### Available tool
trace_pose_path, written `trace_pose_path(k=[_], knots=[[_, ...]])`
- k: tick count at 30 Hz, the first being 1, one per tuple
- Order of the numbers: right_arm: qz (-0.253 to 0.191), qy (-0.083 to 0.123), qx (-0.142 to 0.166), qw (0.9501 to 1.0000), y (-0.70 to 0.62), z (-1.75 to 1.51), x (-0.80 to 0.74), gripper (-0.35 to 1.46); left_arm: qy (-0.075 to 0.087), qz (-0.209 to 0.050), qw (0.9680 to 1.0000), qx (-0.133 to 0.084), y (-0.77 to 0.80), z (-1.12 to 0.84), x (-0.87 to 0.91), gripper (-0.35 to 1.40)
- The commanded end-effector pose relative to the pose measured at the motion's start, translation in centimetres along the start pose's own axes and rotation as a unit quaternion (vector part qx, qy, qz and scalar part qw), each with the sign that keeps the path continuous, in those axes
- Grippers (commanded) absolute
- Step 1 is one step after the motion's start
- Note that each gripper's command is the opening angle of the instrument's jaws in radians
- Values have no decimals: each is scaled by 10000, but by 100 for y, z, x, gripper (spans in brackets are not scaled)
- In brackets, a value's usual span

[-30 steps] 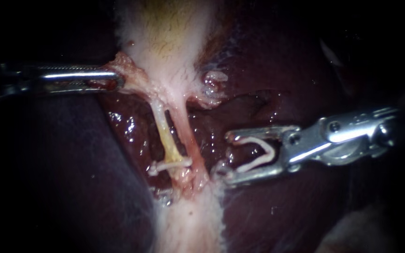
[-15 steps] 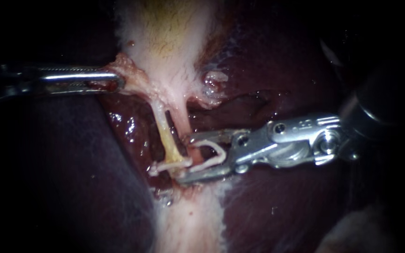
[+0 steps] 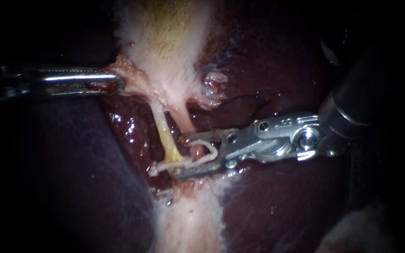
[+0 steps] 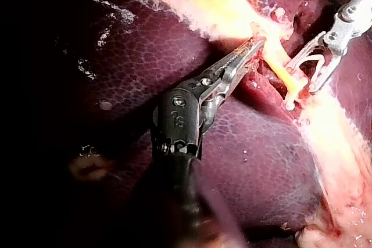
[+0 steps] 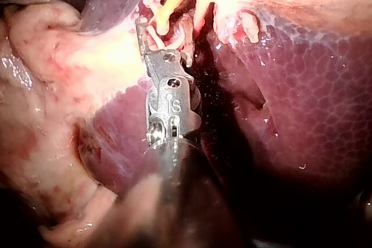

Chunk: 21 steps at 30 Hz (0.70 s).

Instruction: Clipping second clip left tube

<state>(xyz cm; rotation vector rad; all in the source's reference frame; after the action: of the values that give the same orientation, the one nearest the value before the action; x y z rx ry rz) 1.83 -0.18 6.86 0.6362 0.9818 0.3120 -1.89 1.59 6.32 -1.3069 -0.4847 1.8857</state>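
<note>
Steel jaws of my right instrument stand wide apart with a white loaded clip seated between them. Both jaws touch its legs and the clip is an open V. The mouth faces the two tubes. Pink right tube passes through the gap between the jaws, inside the clip's legs as far as I can tell. Yellow left tube lies right at the jaw tips: the upper tip is touching or just beside its right edge, and the lower tip is under the closed clip that already crosses this tube low down. Endoscope view does not settle whether the left tube is inside the mouth; right wrist view shows its yellow end between the two tips. Loaded clip sits just above the closed clip, close to that clip's right end. My left instrument is well apart, up and to the left. Its jaws are closed flat on a ragged tissue flap at the edge of the pale tissue from which both tubes run down. Dark red liver lies around and beneath all of it.
</note>
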Motion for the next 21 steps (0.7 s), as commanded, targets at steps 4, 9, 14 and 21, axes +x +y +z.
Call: trace_pose_path(k=[4,9,14,21], knots=[[9,3,-11,10000,7,5,2,50,1,0,10000,2,1,0,0,-35],[12,15,99,9999,10,16,7,50,-2,-1,10000,-9,1,1,0,-35],[31,136,246,9996,10,34,11,50,-1,1,10000,-6,2,3,0,-35],[69,285,528,9982,6,48,12,50,1,2,10000,-2,2,4,0,-35]])
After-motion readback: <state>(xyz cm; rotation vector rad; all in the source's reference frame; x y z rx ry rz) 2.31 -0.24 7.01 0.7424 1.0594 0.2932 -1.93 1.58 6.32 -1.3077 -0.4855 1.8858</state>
